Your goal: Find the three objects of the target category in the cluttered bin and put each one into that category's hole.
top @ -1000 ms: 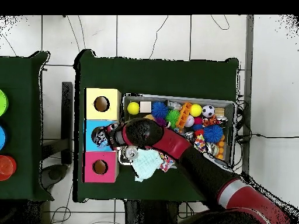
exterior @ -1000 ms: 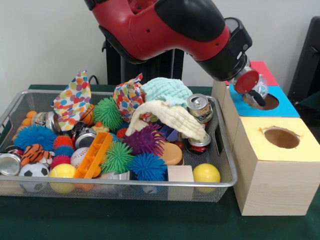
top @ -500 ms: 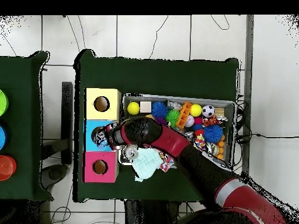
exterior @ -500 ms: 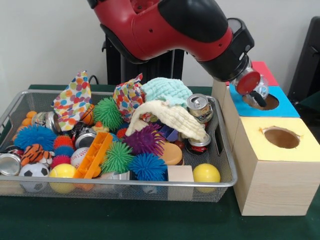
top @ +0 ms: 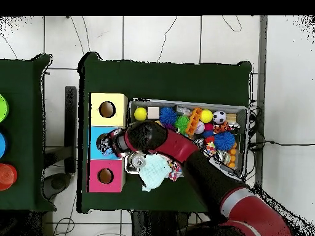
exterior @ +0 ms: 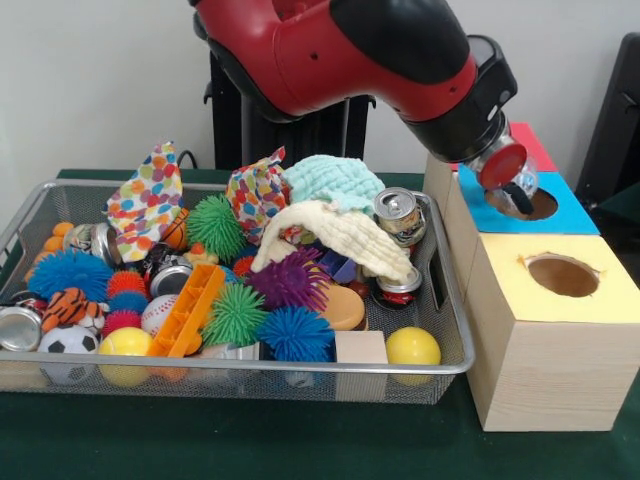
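Wire-mesh bin [exterior: 455, 366], silver with a rounded metal rim, wide and shallow, sits on the green cloth worktop [exterior: 240, 440]. It is heaped with clutter.

Cans in the bin:
- One upright can [exterior: 399, 214] with a shiny pull-tab top stands against the bin's box-side wall, tucked beside the cream knit cloth [exterior: 340, 238].
- A second can [exterior: 398, 287] sits directly below it, half hidden under that cloth.
- A third can [exterior: 18, 327] lies at the opposite end of the bin, its silver end facing out.
- No can label is readable.

Other contents:
- Spiky rubber balls: green [exterior: 236, 313], blue [exterior: 296, 333] and purple [exterior: 290, 279].
- Two smooth yellow balls [exterior: 412, 347].
- A small soccer ball [exterior: 67, 345].
- An orange ridged plastic piece [exterior: 188, 309].
- A pale wooden cube [exterior: 360, 352].
- A polka-dot fabric piece [exterior: 148, 201].
- A mint knit cloth [exterior: 333, 181].

Beside the bin stands a row of light wooden boxes with round holes in their tops:
- Yellow top [exterior: 560, 277] nearest the camera.
- Blue top [exterior: 565, 213] next.
- Red top [exterior: 529, 140] farthest.

The arm [exterior: 340, 55] is glossy red and black. It reaches over the bin's box-side end and blocks the view behind.

The gripper [exterior: 517, 192] hangs over the blue box's hole. It is pinching a small object with a red round end [exterior: 502, 165] and a shiny body, apparently a can. In the overhead view the gripper [top: 106, 143] is also above the blue box.
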Robot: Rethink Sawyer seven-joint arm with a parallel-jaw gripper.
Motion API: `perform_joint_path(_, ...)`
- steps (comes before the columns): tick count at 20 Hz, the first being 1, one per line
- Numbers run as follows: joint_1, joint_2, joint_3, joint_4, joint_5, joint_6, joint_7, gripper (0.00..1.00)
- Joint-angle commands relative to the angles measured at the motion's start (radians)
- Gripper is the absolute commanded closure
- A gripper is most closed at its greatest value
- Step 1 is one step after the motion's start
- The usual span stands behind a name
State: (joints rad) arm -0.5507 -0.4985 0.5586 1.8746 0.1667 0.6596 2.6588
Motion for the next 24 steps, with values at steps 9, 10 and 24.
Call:
perform_joint_path(9,0.115,-0.112,-0.198,-0.120,0.042,0.055,0.179,0.00)
perform_joint_path(10,0.122,-0.121,-0.205,-0.123,0.047,0.067,0.184,0.00)
perform_joint_path(24,0.217,-0.193,-0.300,-0.217,0.080,0.241,0.247,0.00)
